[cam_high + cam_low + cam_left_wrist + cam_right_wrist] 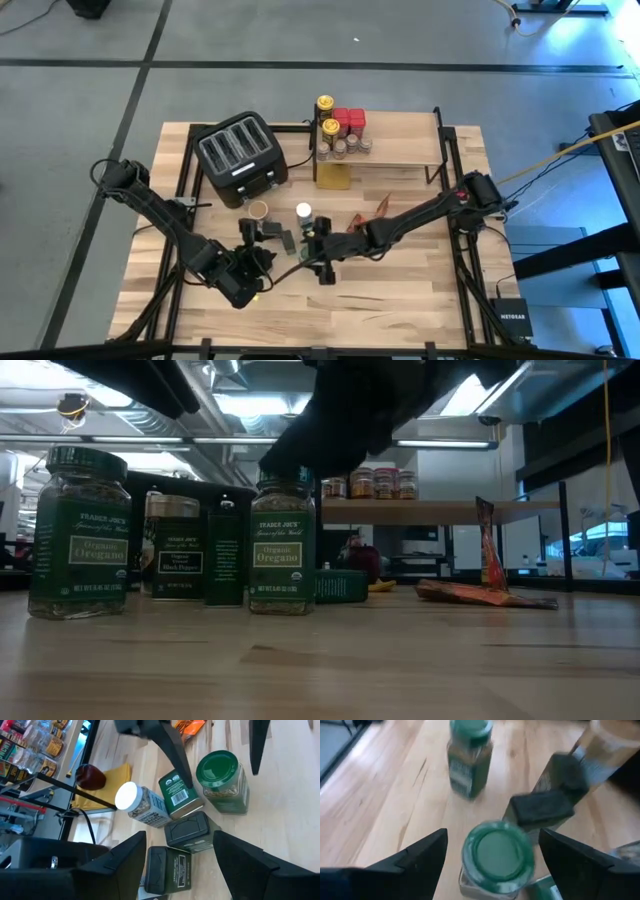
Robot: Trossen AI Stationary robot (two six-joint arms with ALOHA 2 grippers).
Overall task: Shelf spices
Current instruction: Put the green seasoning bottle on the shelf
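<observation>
Several spices stand in a cluster mid-table: a green-lidded oregano jar (222,780), a white-lidded jar (140,805), a green tin (177,795) and two black tins (187,830). My right gripper (495,855) is open, and its fingers stand on either side of the green-lidded jar (497,852) without touching it. My left gripper (180,865) is open, just short of the black tins. A second oregano jar (470,760) stands apart. The shelf (400,150) at the far side carries several jars (340,130). An orange-brown foil packet (365,215) lies on the table with one part sticking up.
A black four-slot toaster (240,155) stands at the far left beside the shelf. A yellow flat piece (335,177) lies in front of the shelf. A tan-lidded jar (259,209) stands near the toaster. Both arms meet over the cluster. Bare wood shows along the near edge (400,300).
</observation>
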